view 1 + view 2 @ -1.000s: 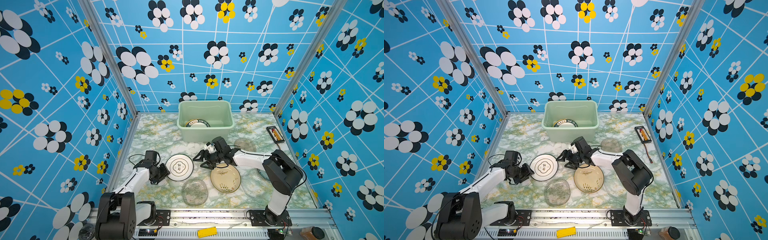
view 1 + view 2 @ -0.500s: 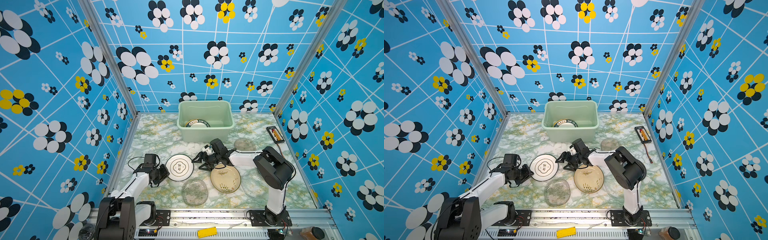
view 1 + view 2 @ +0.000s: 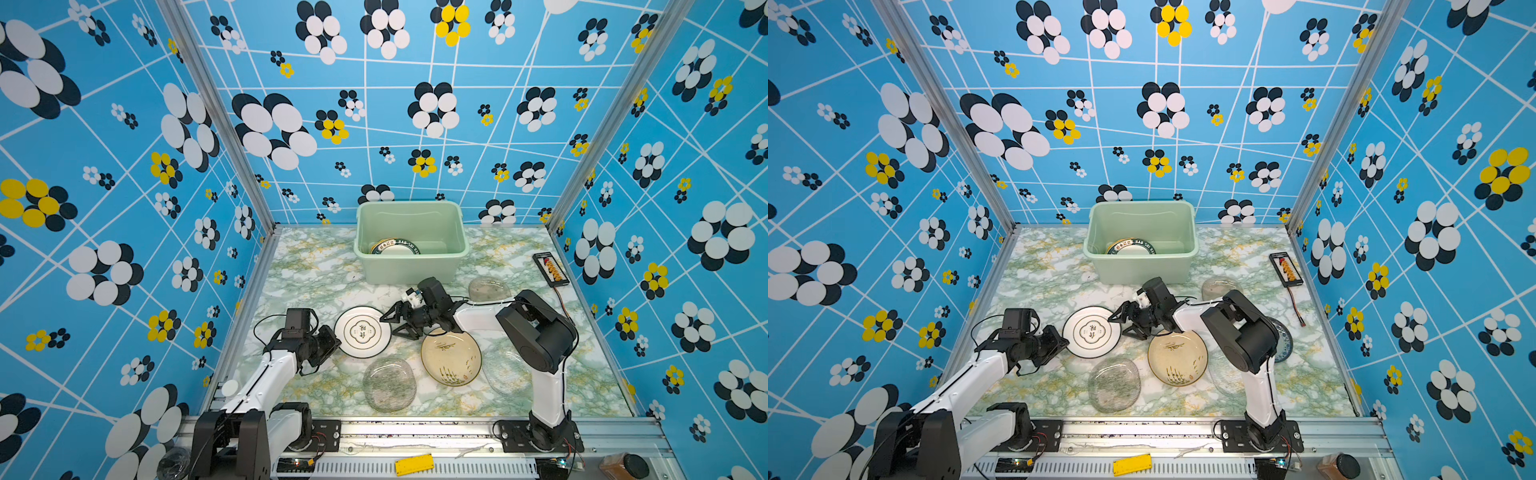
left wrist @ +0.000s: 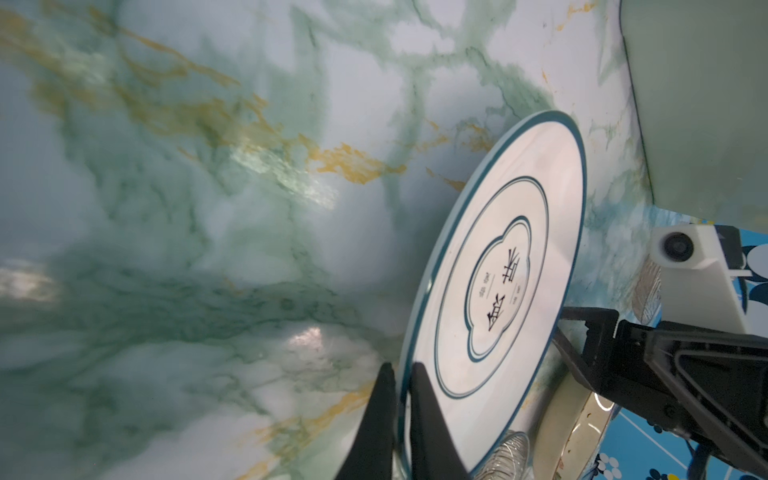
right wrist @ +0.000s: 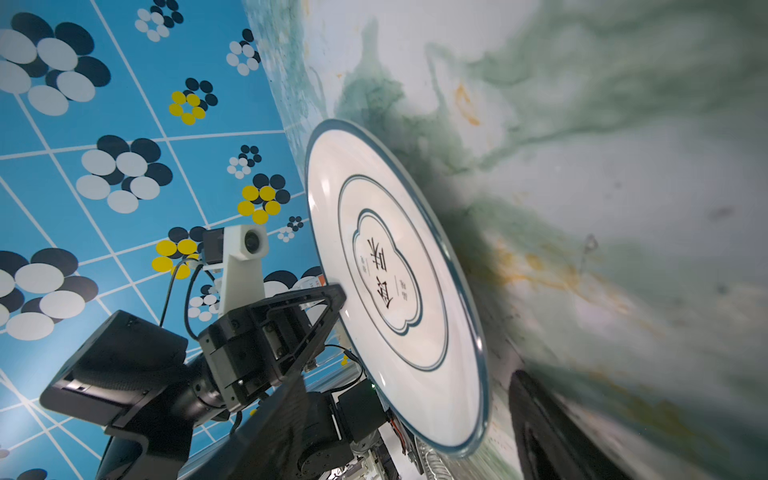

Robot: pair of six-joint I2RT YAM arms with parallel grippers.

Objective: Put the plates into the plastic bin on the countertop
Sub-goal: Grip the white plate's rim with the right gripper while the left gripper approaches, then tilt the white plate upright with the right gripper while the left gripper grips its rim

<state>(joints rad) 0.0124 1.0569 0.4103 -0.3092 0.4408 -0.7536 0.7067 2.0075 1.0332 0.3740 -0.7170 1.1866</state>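
Pinching the edge of the white plate (image 4: 498,266), the left gripper (image 4: 401,368) has both fingers (image 4: 374,415) squeezed tight on it. The plate lies on the countertop (image 3: 316,270), in front of the green bin (image 3: 409,270). The right gripper (image 3: 388,327) is spread wide by the plate's other side, maybe touching it.

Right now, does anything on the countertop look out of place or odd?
Only a small black board with a trailing cable, lying on the countertop by the right wall: it is no plate. No plate looks broken. The left arm's fingers pinch the white plate at its rim.
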